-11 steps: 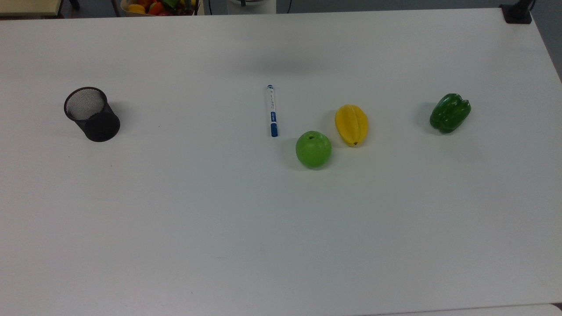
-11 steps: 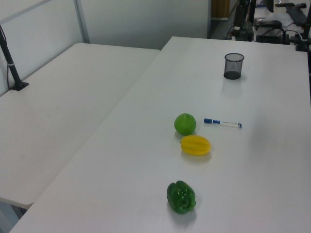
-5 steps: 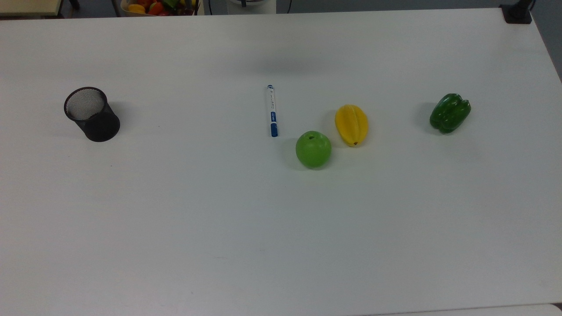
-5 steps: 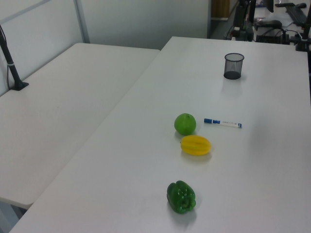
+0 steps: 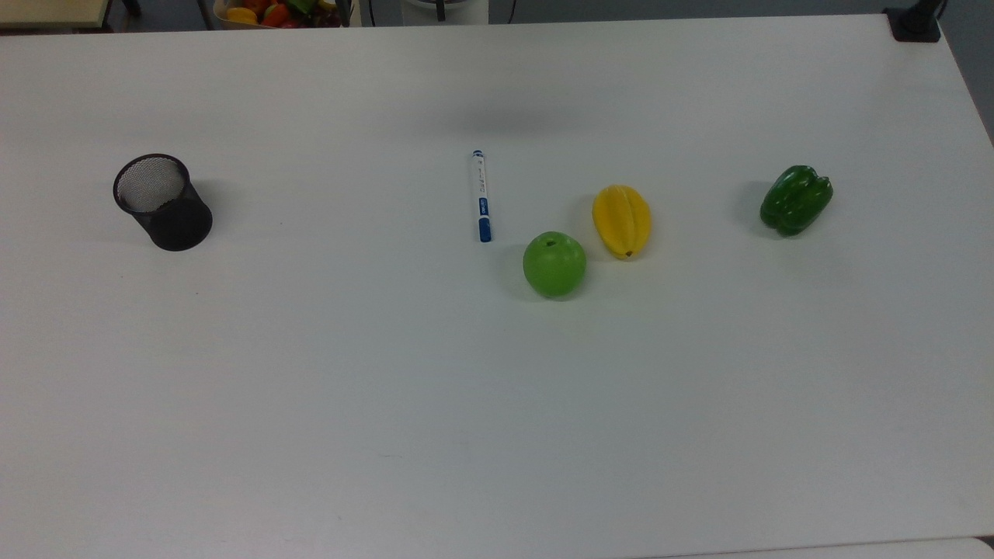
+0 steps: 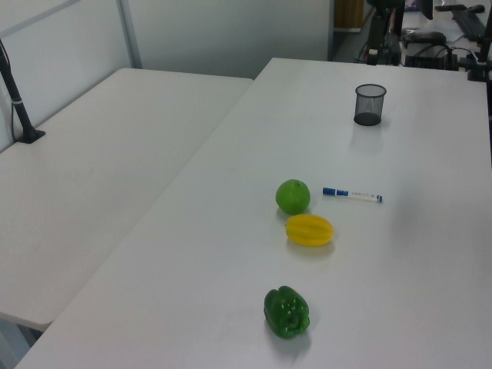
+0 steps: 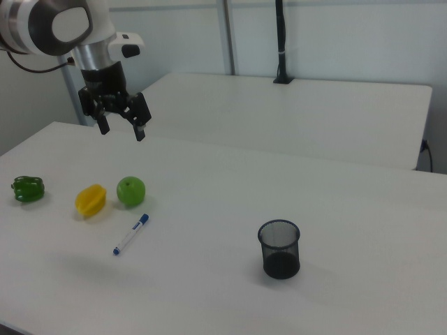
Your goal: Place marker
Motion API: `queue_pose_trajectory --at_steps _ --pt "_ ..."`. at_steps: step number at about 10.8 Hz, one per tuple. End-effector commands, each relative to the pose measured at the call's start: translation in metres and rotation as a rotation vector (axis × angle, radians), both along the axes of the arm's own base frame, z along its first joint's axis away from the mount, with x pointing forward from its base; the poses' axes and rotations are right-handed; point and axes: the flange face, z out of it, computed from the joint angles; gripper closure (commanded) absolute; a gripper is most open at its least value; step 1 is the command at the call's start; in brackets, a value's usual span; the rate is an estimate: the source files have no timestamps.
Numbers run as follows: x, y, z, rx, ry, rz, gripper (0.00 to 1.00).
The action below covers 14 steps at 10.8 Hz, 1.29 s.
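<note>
Pincer (image 7: 121, 130) spread wide and empty, pointing down, high above table (image 7: 209, 293), marker (image 7: 131, 234) lying flat below

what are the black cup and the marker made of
The black round cup looks like metal wire mesh with a matte finish: light shows through its perforated wall. The slim white marker with the blue cap looks like smooth, slightly glossy plastic, judging by its even white barrel and printed blue label, though that is a guess.
</note>
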Motion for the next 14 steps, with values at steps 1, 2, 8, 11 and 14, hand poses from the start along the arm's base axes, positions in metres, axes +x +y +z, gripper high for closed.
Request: queue_pose_trajectory --at_steps 1,2,8,11,14 --pt "0.0 0.015 -0.014 0.007 0.012 0.038 0.0" --pt "0.002 0.019 -0.015 0.008 -0.003 0.043 0.0" --pt "0.018 0.033 -0.081 -0.001 -0.041 0.06 0.0" --pt "0.028 0.048 -0.118 0.002 -0.047 0.027 0.0" --pt "0.035 0.064 -0.163 -0.018 -0.028 0.016 0.0"
